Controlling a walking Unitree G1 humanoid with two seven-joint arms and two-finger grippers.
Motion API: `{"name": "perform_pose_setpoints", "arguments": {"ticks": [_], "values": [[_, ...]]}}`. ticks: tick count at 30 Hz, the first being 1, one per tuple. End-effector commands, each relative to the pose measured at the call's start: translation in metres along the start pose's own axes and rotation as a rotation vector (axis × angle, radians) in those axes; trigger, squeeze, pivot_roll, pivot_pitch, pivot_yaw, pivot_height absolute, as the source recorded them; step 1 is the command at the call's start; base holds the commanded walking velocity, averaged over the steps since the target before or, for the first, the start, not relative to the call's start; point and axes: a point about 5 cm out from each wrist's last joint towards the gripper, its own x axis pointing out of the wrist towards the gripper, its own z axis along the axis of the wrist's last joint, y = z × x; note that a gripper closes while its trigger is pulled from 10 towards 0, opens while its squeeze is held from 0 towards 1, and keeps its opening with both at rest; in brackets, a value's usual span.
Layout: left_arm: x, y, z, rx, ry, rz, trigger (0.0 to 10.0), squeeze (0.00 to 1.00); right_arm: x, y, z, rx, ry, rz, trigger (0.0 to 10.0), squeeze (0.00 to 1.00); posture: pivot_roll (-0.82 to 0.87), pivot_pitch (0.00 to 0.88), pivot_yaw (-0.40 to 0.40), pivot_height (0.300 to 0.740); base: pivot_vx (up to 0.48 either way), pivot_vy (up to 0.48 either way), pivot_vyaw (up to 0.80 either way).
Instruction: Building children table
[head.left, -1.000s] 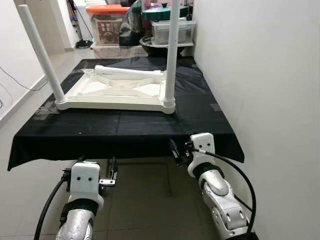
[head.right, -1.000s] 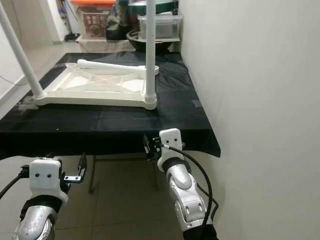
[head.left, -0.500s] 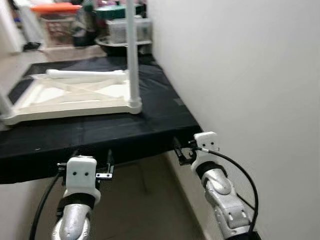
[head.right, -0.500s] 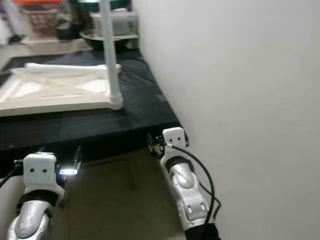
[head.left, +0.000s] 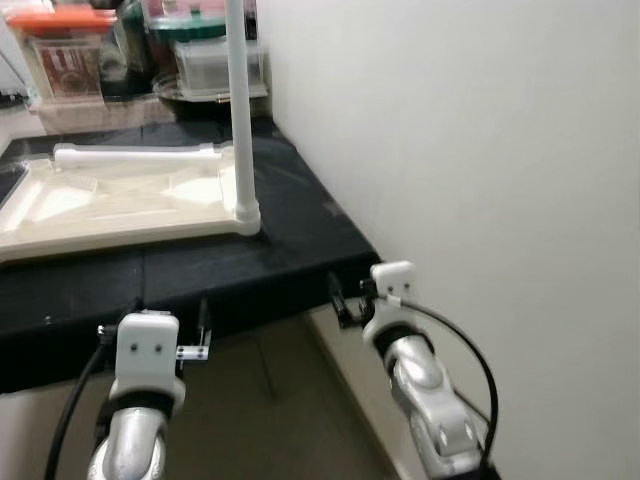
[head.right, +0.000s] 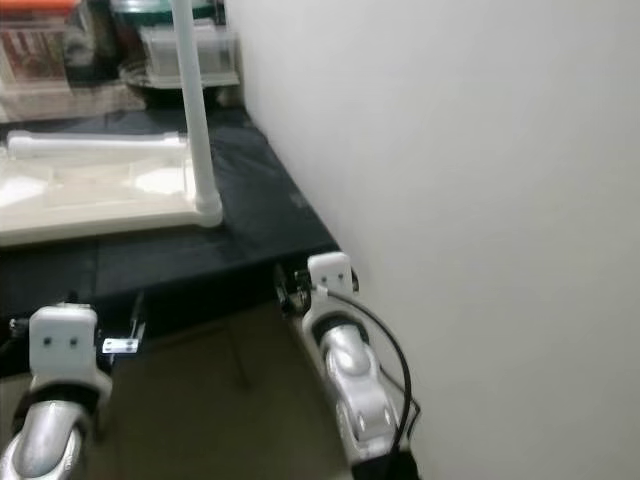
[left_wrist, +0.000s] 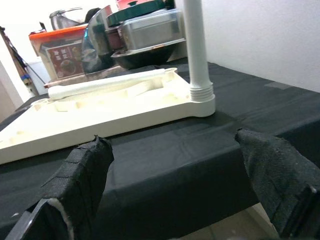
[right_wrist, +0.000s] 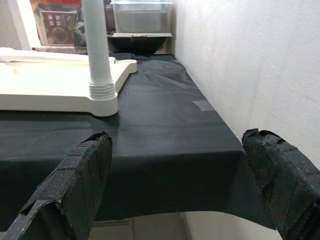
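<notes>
While cloth-draped, table (head.left: 300, 215) bears ribbed tabletop (head.left: 120, 205).

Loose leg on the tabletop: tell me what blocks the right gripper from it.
The upright leg at the near right corner stands between the right gripper and the loose leg, which lies farther back. The gripper sits just in front of the black table edge.

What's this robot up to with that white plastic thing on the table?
It is putting together a small children's table. The white tabletop lies upside down on a work table draped in black cloth, with two legs already standing upright at the near corners and another leg lying loose across its far edge. Neither gripper holds anything: the left gripper and right gripper hang open just in front of the table's front edge.
</notes>
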Motion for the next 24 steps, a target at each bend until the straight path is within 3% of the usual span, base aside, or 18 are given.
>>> {"name": "perform_pose_setpoints", "arguments": {"ticks": [1,7,19,24], "values": [[0.0003,-0.0025,-0.0001,-0.004,0.003,-0.005,10.0,0.00,0.0020,0.0009,0.0020,0.015,-0.005,0.015,10.0,0.00,-0.01,0.000,-0.006,0.740,0.000,0.000,0.00],[0.0007,-0.0027,0.0004,-0.003,0.002,-0.003,10.0,0.00,0.0028,0.0050,0.0036,0.005,-0.014,0.049,10.0,0.00,-0.01,0.000,-0.006,0.740,0.000,0.000,0.00],[0.0022,-0.0030,0.0013,0.011,-0.001,0.000,10.0,0.00,0.0066,0.0057,0.0084,0.004,-0.035,0.063,10.0,0.00,-0.01,0.000,-0.004,0.740,0.000,0.000,0.80],[0.0026,-0.0031,0.0015,0.011,-0.001,0.001,10.0,0.00,0.0094,0.0000,0.0094,0.024,-0.032,0.034,10.0,0.00,-0.01,0.000,-0.004,0.740,0.000,0.000,0.00]]}}
